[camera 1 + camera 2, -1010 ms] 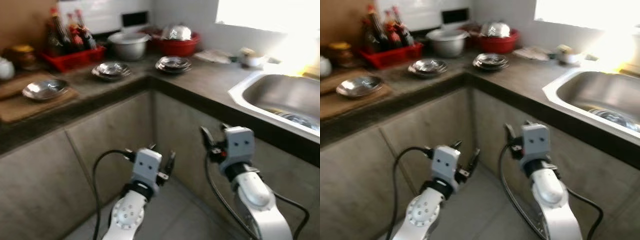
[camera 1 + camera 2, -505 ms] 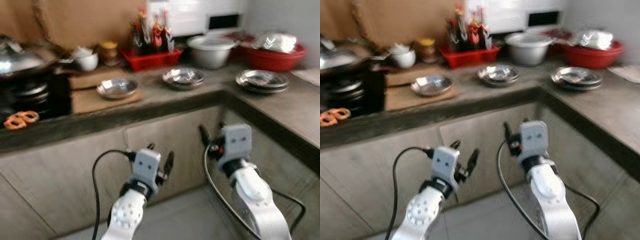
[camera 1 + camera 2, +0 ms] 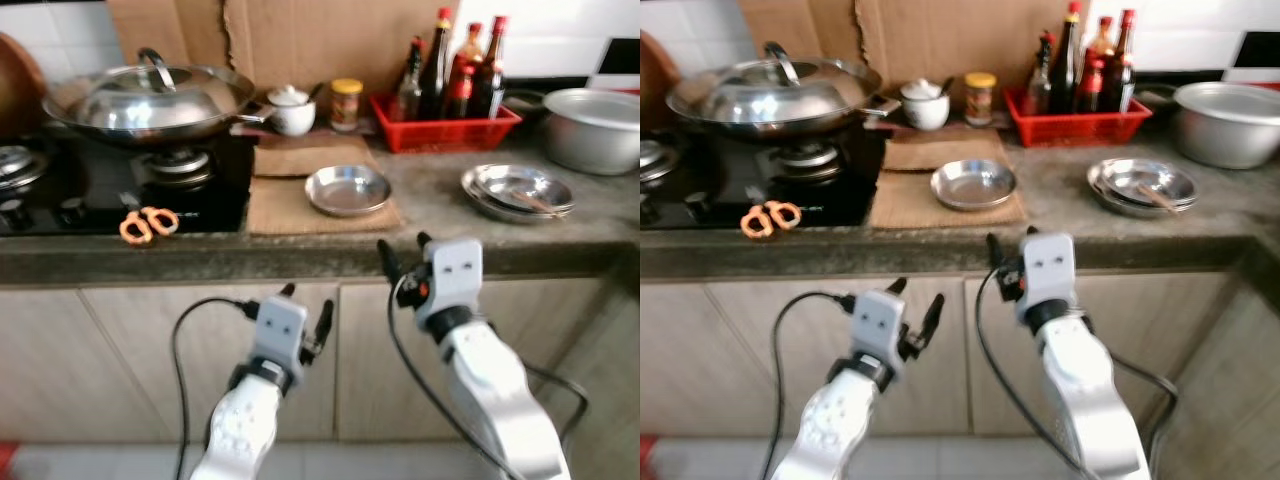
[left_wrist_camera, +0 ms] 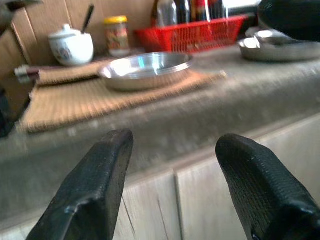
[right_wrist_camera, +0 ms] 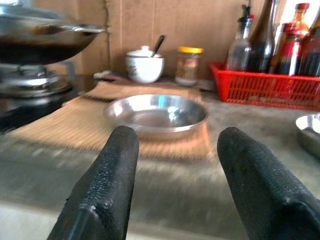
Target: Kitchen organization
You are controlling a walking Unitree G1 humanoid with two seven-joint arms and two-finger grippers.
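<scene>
While my left gripper (image 3: 305, 312) hangs before the cupboard doors (image 3: 130, 360) with fingers apart, my right gripper (image 3: 402, 257) sits at the counter edge (image 3: 300, 262), fingers spread too. Straight ahead, a steel dish (image 3: 347, 189) rests on a woven mat (image 3: 280, 205). Stacked steel plates (image 3: 517, 191) lie to its right, near a red basket of bottles (image 3: 445, 125). Orange scissors (image 3: 148, 222) lie on the hob below a lidded wok (image 3: 150, 100). Labels look too blurred to read.

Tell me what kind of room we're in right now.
Most likely a home kitchen: a lidded wok sits on a gas stove, a red basket of sauce bottles stands on the stone counter, and steel dishes lie on it.
</scene>
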